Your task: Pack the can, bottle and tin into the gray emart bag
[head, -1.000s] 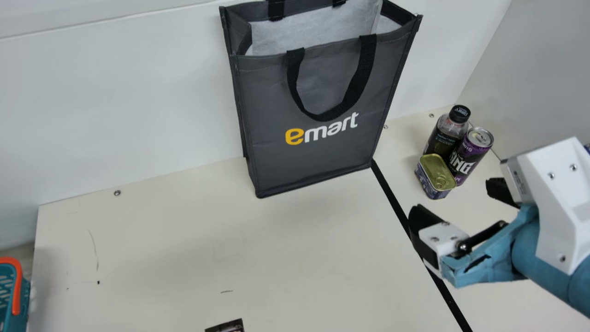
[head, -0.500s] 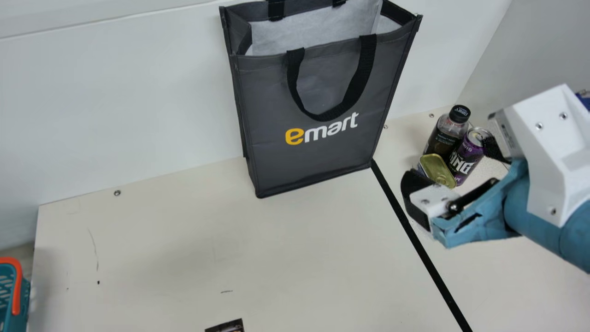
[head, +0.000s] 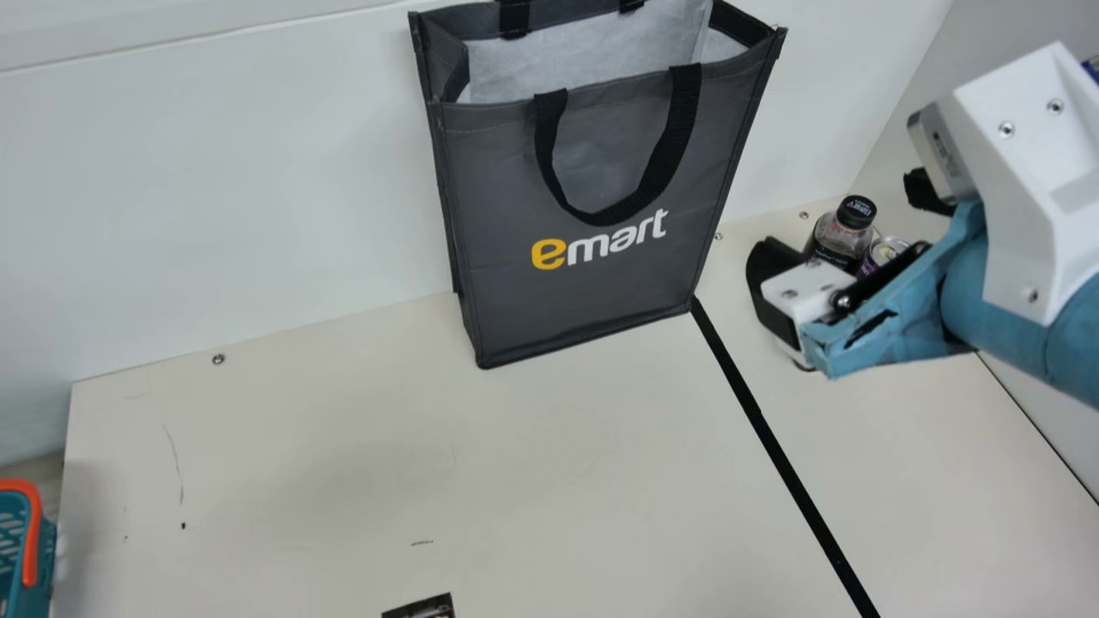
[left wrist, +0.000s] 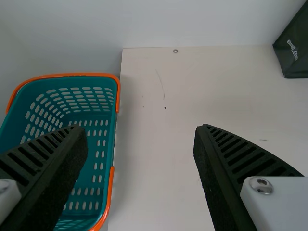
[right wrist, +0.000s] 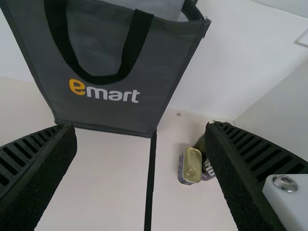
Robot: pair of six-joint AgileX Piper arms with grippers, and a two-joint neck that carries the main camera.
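Left tool (left wrist: 141, 129), right tool (right wrist: 141, 127) spread wide. Tin (right wrist: 191, 167), right of bag (right wrist: 108, 108): likely stiff, light, slick; grip long sides.

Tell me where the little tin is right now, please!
In the right wrist view, the tin is on the table, to my right of the black stripe, just beside the can and near the bottle.

A teal plastic basket with orange handles (left wrist: 103, 115) sits beside the left edge of the cream desk (head: 343, 481) in the main view. A straight black strip (head: 807, 498) crosses the desk slantwise. A dark, flat printed piece (head: 421, 608) shows partly at the bottom edge; a white wall (head: 215, 197) stands behind.
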